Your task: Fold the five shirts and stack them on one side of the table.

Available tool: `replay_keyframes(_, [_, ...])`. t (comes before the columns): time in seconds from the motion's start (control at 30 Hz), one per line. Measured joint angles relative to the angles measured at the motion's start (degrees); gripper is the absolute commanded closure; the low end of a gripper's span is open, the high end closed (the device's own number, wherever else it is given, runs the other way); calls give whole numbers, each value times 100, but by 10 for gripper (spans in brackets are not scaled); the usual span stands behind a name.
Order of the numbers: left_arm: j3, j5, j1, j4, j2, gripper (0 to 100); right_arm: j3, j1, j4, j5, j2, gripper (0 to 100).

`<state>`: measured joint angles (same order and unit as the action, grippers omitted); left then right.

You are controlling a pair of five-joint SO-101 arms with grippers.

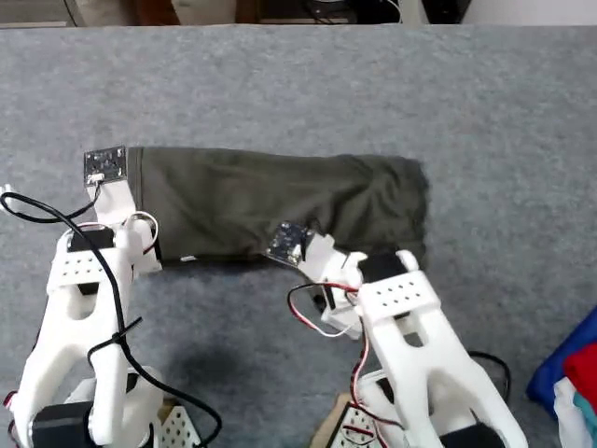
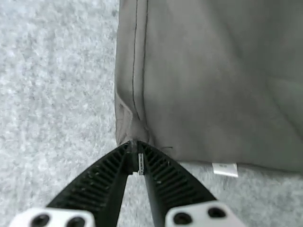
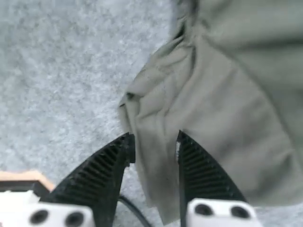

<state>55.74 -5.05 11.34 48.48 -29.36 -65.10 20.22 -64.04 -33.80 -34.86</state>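
Grey felt tabletop (image 1: 298, 84) beneath olive shirt (image 1: 280, 201); left claw (image 2: 137, 158) tight on its corner, right claw (image 3: 155, 146) agape.

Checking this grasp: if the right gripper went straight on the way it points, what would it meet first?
The olive shirt: its rumpled edge lies inside the open right gripper, so cloth comes first, likely with the grey table right under it.

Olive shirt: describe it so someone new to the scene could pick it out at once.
On the grey table, look to the middle, just beyond the two white arms. The olive shirt lies there as a long folded band. Unlike the red and blue clothes heaped off to one side, it is plain dull green.
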Motion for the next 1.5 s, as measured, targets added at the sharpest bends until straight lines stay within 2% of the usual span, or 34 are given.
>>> replay_keyframes(0.33, [237, -9, 0, -360, -9, 981, 18, 0, 264, 0, 1002, 834])
replay_keyframes(0.7, [246, -9, 0, -360, -9, 981, 141, -9, 826, 9, 1899, 839])
replay_keyframes(0.77, [246, -9, 0, -360, -9, 981, 141, -9, 853, 9, 1899, 868])
replay_keyframes(0.9, [246, -9, 0, -360, -9, 981, 141, -18, 879, 9, 1908, 997])
replay_keyframes(1.17, [246, -9, 0, -360, -9, 981, 501, -475, 923, 0, 2127, 993])
replay_keyframes(1.43, [246, -9, 35, -360, -9, 981, 1864, -677, -501, 9, 2541, 993])
replay_keyframes(1.5, [246, -9, 35, -360, -9, 981, 2321, -677, -923, -229, 2541, 994])
